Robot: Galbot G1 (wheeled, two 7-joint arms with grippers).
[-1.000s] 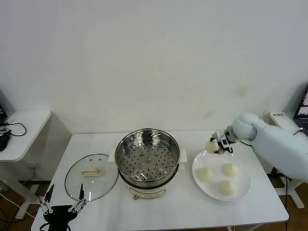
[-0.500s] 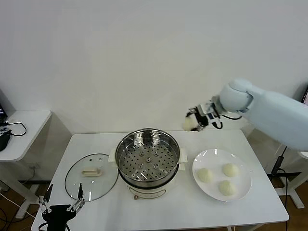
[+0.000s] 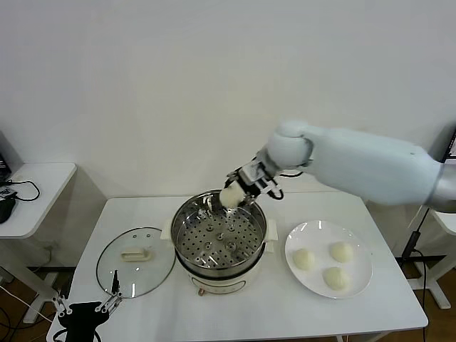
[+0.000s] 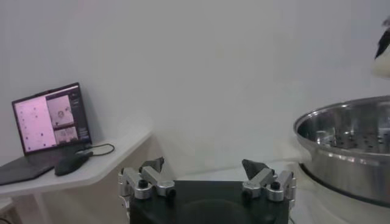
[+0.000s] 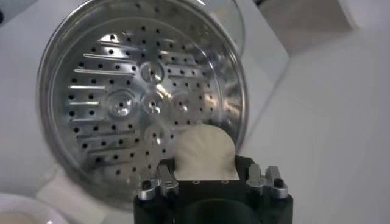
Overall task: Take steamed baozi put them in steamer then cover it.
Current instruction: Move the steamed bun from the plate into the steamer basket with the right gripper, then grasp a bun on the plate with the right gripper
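My right gripper (image 3: 235, 192) is shut on one cream-white baozi (image 3: 230, 197) and holds it in the air over the far rim of the steamer (image 3: 187, 217), a shiny steel basket with a perforated floor and nothing in it. From the right wrist, that baozi (image 5: 205, 152) sits between the jaws above the steamer floor (image 5: 128, 103). Three more baozi (image 3: 304, 259) lie on the white plate (image 3: 360, 249) at the right. The glass cover (image 3: 135, 261) with its cream handle lies flat on the table, left of the steamer. My left gripper (image 3: 85, 306) waits open at the table's front left corner.
The steamer stands on a white pot base (image 3: 217, 283) in the middle of the white table (image 3: 285, 306). A side table (image 4: 73, 173) with a laptop (image 4: 52, 119) and a mouse stands off to the left. A white wall runs close behind.
My right arm has lifted one baozi off the plate and swung left with it, from above the plate's far edge to over the steamer's far rim. The left gripper has barely moved.
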